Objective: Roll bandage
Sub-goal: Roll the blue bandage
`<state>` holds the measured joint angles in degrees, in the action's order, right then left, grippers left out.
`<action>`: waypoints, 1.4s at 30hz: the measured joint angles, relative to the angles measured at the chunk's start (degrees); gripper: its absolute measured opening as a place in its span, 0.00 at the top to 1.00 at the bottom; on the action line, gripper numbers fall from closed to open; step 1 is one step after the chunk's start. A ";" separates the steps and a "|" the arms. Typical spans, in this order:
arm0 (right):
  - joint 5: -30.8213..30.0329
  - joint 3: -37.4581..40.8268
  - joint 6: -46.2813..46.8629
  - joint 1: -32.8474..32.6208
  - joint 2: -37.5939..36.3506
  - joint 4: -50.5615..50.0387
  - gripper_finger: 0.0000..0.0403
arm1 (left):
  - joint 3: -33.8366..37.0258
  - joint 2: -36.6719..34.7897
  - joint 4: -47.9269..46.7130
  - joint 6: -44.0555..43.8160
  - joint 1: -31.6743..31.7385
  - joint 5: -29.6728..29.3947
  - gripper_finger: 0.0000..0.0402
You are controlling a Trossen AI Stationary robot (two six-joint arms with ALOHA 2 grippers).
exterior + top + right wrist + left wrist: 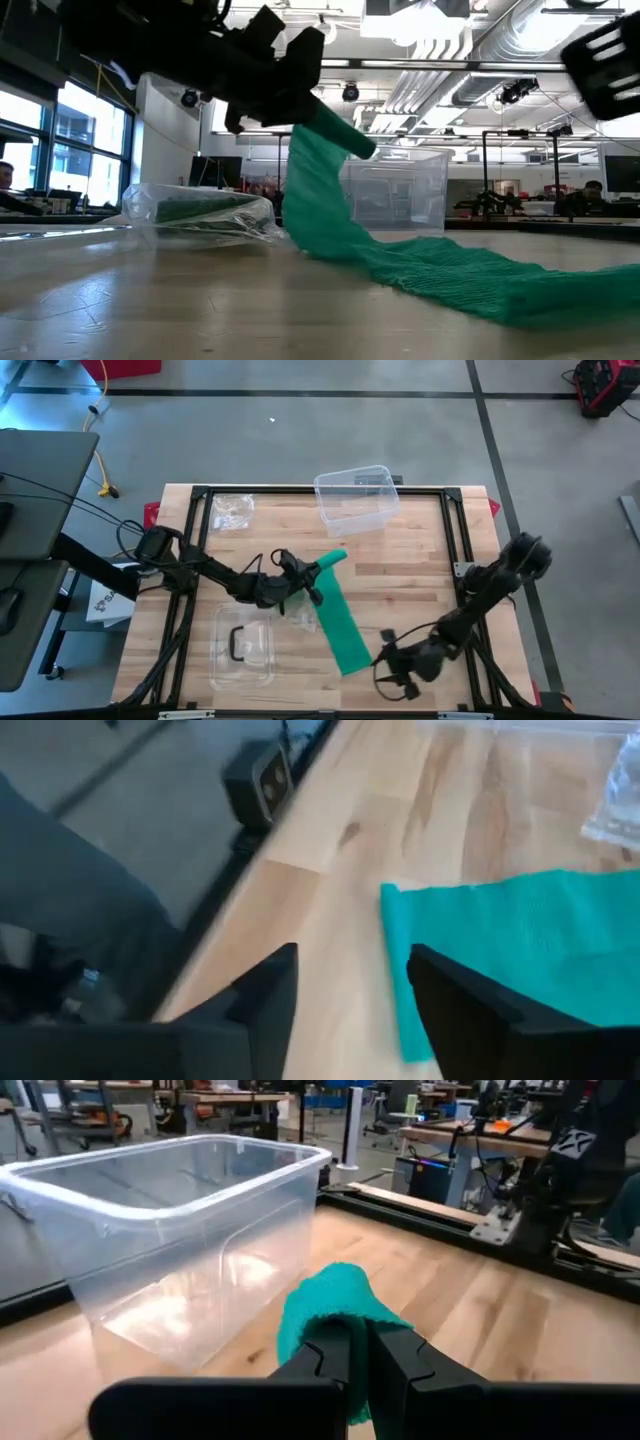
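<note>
Green bandage [440,275] lies foremost, its far end pinched by left pincer [312,582].

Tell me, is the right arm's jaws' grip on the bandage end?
No: the right gripper stands open, with the green bandage end lying loose on the table.

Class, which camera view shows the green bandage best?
The high view: it shows the whole green bandage lying across the table, one end in the shut left gripper, the other by the open right gripper. The low view shows it side-on, partly blurred; each wrist view shows only one end.
</note>
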<state>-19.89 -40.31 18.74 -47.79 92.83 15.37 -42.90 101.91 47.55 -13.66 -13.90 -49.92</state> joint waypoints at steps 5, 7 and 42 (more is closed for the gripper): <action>4.99 -4.43 -4.83 4.66 10.47 -0.03 0.51 | 1.37 -0.02 -0.08 -2.90 -2.22 -1.71 0.98; 5.52 -5.94 -4.90 5.92 13.81 0.21 0.54 | 1.93 -0.07 -0.01 -3.96 -2.81 -1.87 0.98; -25.64 -22.50 9.89 -20.76 -14.85 -39.94 1.00 | 10.04 -4.06 -8.54 -25.12 -4.86 -12.08 0.98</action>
<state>-45.54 -62.81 28.63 -68.55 77.97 -24.57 -32.86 97.85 39.01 -38.78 -18.76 -61.99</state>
